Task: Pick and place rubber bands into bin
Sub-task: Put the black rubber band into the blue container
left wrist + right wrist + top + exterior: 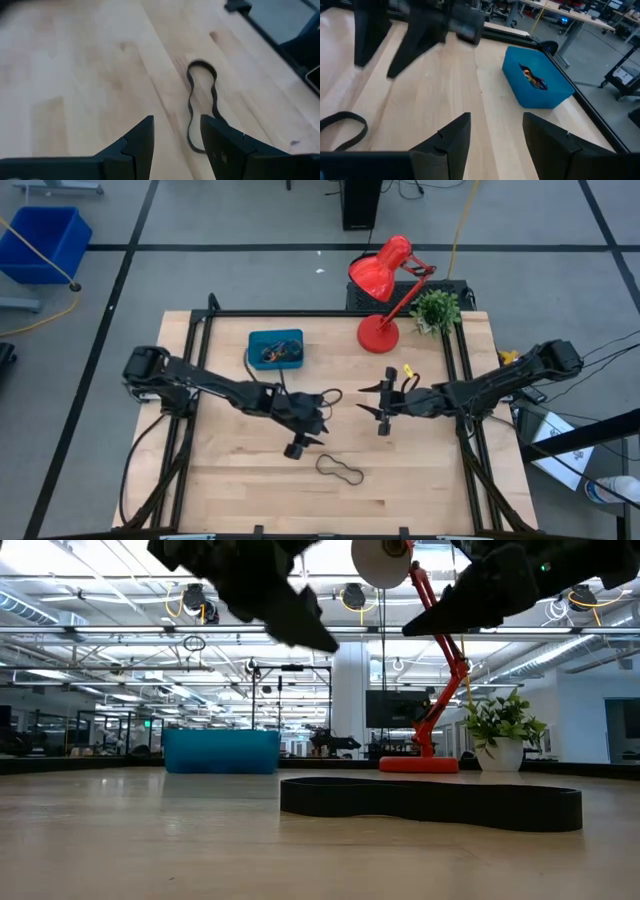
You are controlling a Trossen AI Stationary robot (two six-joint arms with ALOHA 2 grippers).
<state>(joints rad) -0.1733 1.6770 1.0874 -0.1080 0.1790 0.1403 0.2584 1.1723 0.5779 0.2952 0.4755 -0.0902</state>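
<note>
A black rubber band [340,470] lies flat on the wooden table near the front; it also shows in the low view [430,802] and the left wrist view [202,105]. My left gripper [305,438] hovers open and empty just left of and beyond the band, above the table [175,145]. My right gripper [368,400] is open and empty at mid-table, pointing toward the table's left [495,145]. The teal bin [275,350] stands at the far left of the table and holds several coloured rubber bands [535,80].
A red desk lamp [385,290] and a small potted plant [435,308] stand at the table's far right. A black metal frame [455,370] runs along the table's sides. A bright blue crate [45,240] sits on the floor beyond the table.
</note>
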